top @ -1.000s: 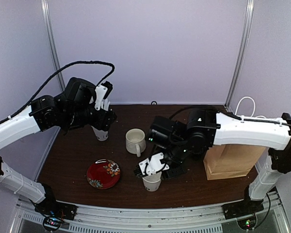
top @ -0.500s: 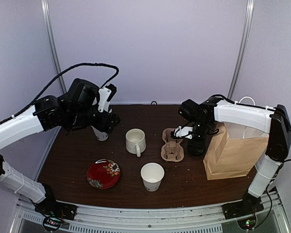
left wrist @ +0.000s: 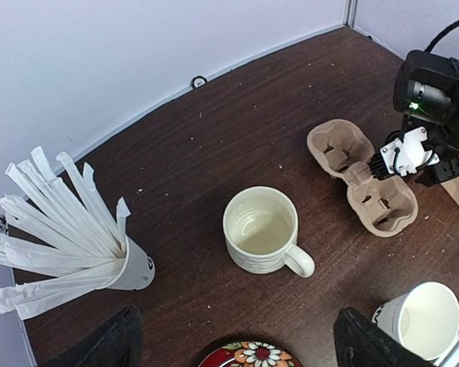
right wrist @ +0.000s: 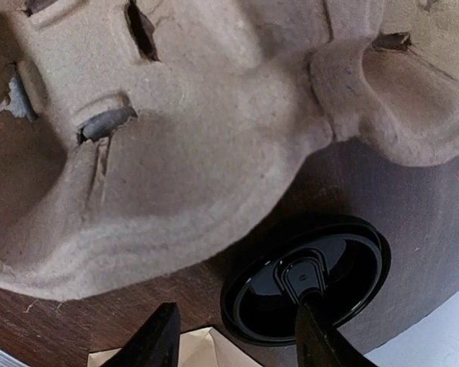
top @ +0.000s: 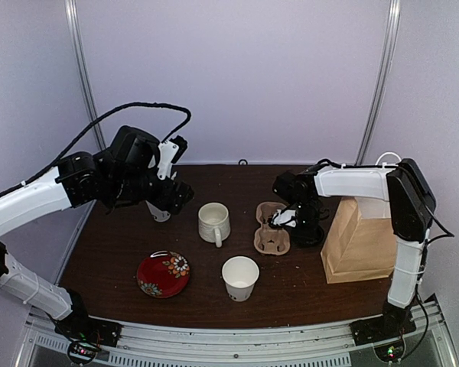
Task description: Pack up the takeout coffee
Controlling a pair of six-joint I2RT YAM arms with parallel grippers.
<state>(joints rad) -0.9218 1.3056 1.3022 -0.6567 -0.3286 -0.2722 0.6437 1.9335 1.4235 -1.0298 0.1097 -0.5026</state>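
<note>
The takeout coffee cup (top: 240, 277), a white paper cup with black lettering, stands open and upright near the table's front; it also shows at the left wrist view's lower right corner (left wrist: 422, 321). Its black lid (right wrist: 306, 279) lies flat on the table between the cardboard cup carrier (right wrist: 176, 138) and the paper bag. My right gripper (right wrist: 241, 336) hangs open just above it, one finger over the lid's middle and the other off its left rim. My left gripper (left wrist: 241, 344) is wide open and high above the table, holding nothing.
A white mug (top: 213, 222) stands mid-table. A paper cup of straws (top: 159, 212) is below the left gripper (top: 172, 195). The cup carrier (top: 271, 229) lies left of the brown paper bag (top: 359, 241). A red flowered plate (top: 163, 274) sits front left.
My right arm has left the paper cup at the front and swung back to the lid beside the carrier and bag. The left arm has shifted slightly right, its jaws widening.
</note>
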